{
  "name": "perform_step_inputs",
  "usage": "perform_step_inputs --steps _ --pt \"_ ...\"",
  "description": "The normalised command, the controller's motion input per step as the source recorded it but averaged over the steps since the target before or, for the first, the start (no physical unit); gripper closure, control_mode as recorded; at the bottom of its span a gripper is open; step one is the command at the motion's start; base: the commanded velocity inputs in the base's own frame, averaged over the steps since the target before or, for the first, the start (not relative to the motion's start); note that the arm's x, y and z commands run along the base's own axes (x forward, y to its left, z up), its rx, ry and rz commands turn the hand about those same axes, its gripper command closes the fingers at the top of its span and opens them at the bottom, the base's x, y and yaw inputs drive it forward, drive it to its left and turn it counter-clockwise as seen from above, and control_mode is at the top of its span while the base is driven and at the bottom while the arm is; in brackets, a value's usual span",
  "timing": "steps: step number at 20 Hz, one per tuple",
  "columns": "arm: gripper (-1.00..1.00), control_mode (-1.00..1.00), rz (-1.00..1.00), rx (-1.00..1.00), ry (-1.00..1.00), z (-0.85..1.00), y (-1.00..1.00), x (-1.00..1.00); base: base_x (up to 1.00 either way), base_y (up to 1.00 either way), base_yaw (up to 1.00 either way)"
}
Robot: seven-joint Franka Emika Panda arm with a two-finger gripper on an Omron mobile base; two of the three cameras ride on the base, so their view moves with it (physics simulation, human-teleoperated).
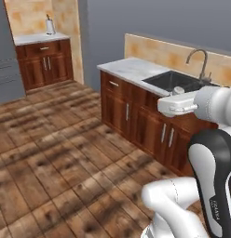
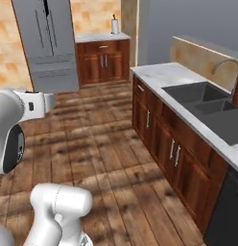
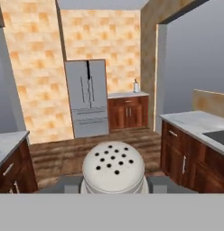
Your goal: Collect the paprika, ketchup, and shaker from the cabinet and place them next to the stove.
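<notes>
In the hand view, the shaker (image 3: pixel 113 169) sits right in front of the camera: a white-grey cylinder with a domed top dotted with dark holes. My gripper (image 3: pixel 113 186) is shut on it, with a grey finger (image 3: pixel 64 184) against each of its sides. The shaker stands upright in the grip, high above the wooden floor. The arm's white wrist (image 1: pixel 177 103) hangs in front of the sink counter. The paprika, the ketchup, the cabinet and the stove are out of view.
A marble counter (image 1: pixel 129 69) with a sink (image 1: pixel 175 80) and faucet (image 1: pixel 200 59) runs along the right over brown cupboards. A steel fridge (image 2: pixel 44 43) and a short counter (image 2: pixel 99 37) stand at the far wall. Another counter corner (image 3: pixel 7 140) is at left. Wooden floor (image 1: pixel 57 139) lies between.
</notes>
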Motion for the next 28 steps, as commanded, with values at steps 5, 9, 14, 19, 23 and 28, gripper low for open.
perform_step_inputs --steps 5,9,14,19,23,28 --pt "1.0 1.0 0.0 0.0 0.0 0.0 0.0 0.0 0.03 0.45 0.52" --pt "1.0 1.0 0.0 0.0 0.0 0.0 0.0 0.0 0.08 0.41 0.51" --pt "1.0 1.0 0.0 0.0 0.0 0.0 0.0 0.0 0.09 0.15 0.45" --pt "1.0 1.0 0.0 0.0 0.0 0.0 0.0 0.0 -0.08 0.0 0.36" --pt "1.0 1.0 0.0 0.0 0.0 0.0 0.0 0.0 -0.02 0.0 0.39" --pt "1.0 1.0 0.0 0.0 0.0 0.0 0.0 0.0 0.06 0.0 0.43"
